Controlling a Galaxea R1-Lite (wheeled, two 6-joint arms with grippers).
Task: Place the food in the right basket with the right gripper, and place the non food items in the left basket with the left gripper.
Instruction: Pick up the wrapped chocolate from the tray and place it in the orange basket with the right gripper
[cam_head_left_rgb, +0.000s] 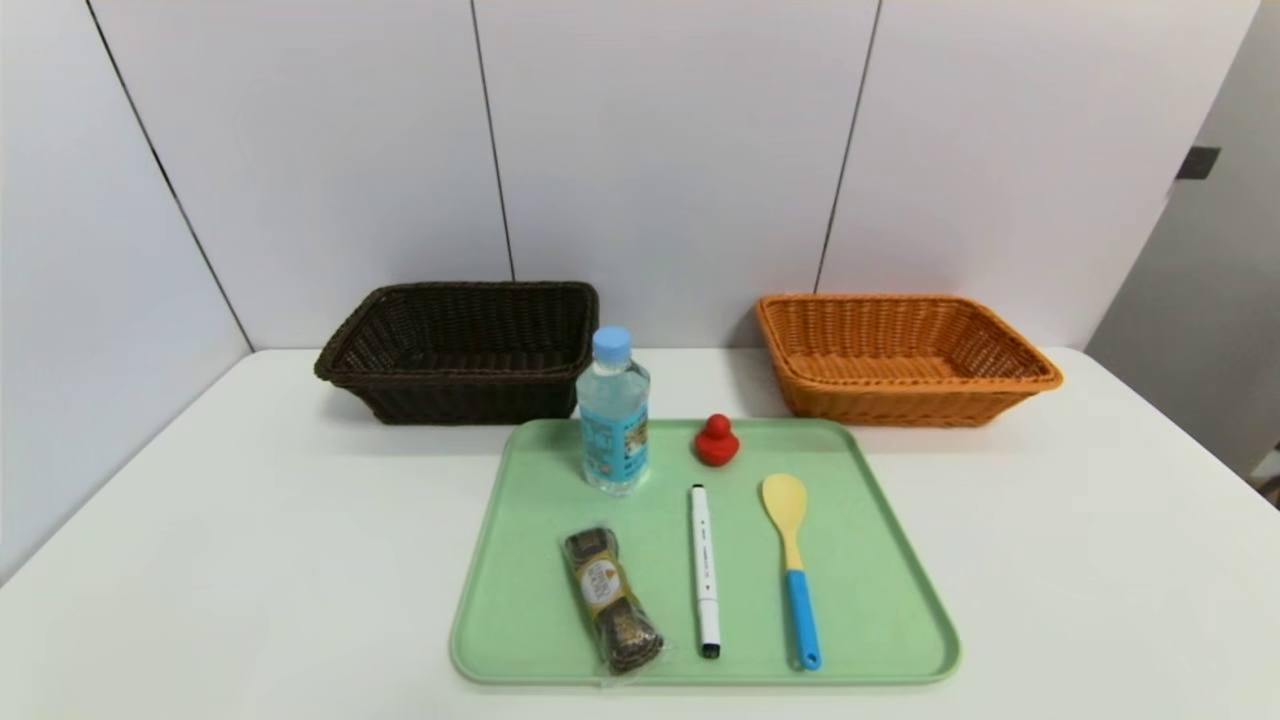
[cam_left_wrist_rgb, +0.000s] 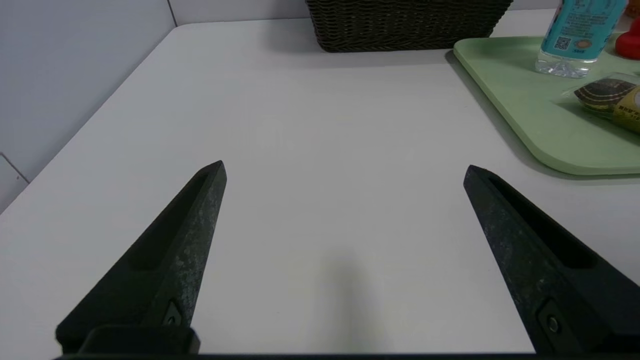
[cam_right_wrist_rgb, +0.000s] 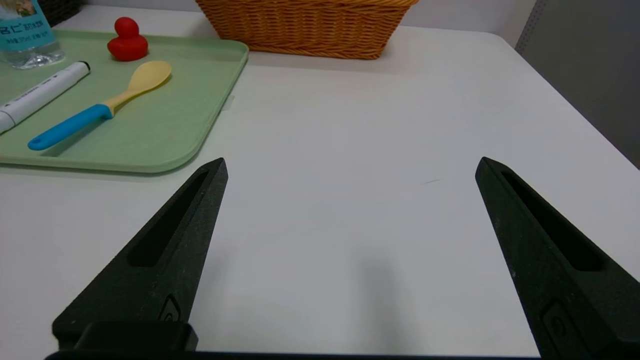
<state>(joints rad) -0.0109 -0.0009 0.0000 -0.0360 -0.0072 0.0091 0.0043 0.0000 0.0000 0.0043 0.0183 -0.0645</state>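
While both arms are hanging parked above the bare white table (cam_head_left_rgb: 200, 560), the left gripper (cam_left_wrist_rgb: 345, 170) is sitting with its fingers spread wide and holding nothing, near the green tray (cam_head_left_rgb: 880, 600), and the right gripper (cam_right_wrist_rgb: 350, 167) is gaping just as wide on the tray's other side. On the tray a water bottle (cam_head_left_rgb: 613, 412) is standing upright beside a red duck (cam_head_left_rgb: 716, 440), while a wrapped snack (cam_head_left_rgb: 610, 598), a white marker (cam_head_left_rgb: 704, 568) and a yellow spoon with a blue handle (cam_head_left_rgb: 792, 560) are lying side by side nearer the robot. Behind the tray, the dark brown basket (cam_head_left_rgb: 460, 300) is sitting to the left and the orange basket (cam_head_left_rgb: 900, 305) to the right, both against the wall.
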